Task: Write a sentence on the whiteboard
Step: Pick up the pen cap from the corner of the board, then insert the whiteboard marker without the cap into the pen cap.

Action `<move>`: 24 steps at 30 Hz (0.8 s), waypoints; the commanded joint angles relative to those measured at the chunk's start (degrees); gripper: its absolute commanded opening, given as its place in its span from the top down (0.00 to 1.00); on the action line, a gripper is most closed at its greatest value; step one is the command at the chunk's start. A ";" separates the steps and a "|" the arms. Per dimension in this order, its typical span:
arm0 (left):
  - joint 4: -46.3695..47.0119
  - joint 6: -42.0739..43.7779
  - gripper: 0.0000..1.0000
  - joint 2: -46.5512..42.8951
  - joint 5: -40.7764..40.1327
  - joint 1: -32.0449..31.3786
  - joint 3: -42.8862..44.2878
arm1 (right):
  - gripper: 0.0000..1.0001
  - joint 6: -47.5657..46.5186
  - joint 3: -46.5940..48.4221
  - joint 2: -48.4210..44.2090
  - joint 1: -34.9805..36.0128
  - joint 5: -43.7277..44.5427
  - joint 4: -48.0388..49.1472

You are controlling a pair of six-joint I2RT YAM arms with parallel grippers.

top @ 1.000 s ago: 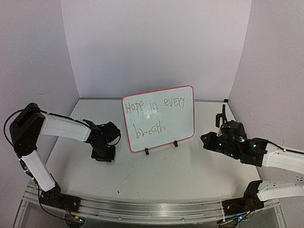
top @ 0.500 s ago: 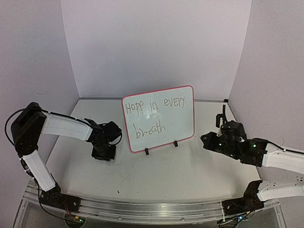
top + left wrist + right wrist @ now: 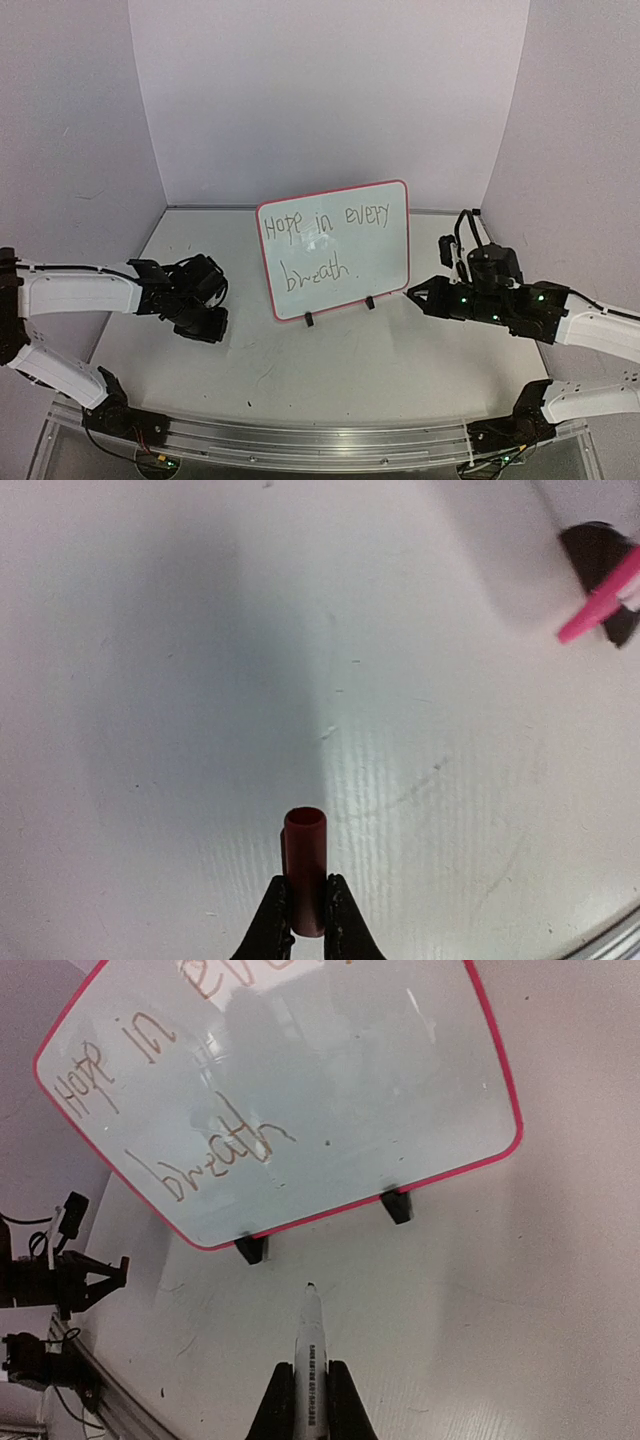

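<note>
Pinching the marker narrowly, the right jaws aim its tip and long axis forward at the whiteboard, which stands just ahead on the surface with the sentence seemingly complete; this arm is nearer. The left jaws clamp a dark red cap. Since a second ago, the left arm has drawn back leftward and the right has edged closer

The whiteboard bears the sentence in thin handwritten marker: "Hope in every" above "breath".
</note>
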 commanded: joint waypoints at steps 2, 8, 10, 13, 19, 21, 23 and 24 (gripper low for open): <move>5.79 8.07 1.00 -11.55 11.95 -3.54 -4.50 | 1.00 -2.80 6.32 3.52 -0.55 -20.58 -1.21; 8.09 9.21 1.00 -17.20 16.78 -8.35 -4.84 | 1.00 -2.37 8.85 9.46 -0.58 -36.57 -1.89; 10.29 9.20 1.00 -17.22 17.60 -11.50 -3.99 | 1.00 -2.10 9.59 12.06 -0.57 -41.78 -1.56; 15.51 9.07 1.00 -14.67 18.46 -16.23 -2.72 | 1.00 -0.75 9.70 16.21 -0.53 -50.91 1.77; 24.47 9.35 1.00 -5.61 20.08 -24.45 1.67 | 1.00 -0.83 10.39 20.30 -0.54 -62.41 3.42; 26.46 9.23 1.00 -3.33 20.45 -26.97 2.71 | 1.00 -0.75 10.76 21.34 -0.49 -64.10 3.43; 27.92 8.88 1.00 -0.93 20.40 -28.97 3.57 | 1.00 -0.81 11.03 22.24 -0.51 -65.49 3.43; 28.97 8.55 1.00 -0.02 20.41 -29.74 3.71 | 1.00 -0.80 11.04 22.55 -0.53 -66.13 3.43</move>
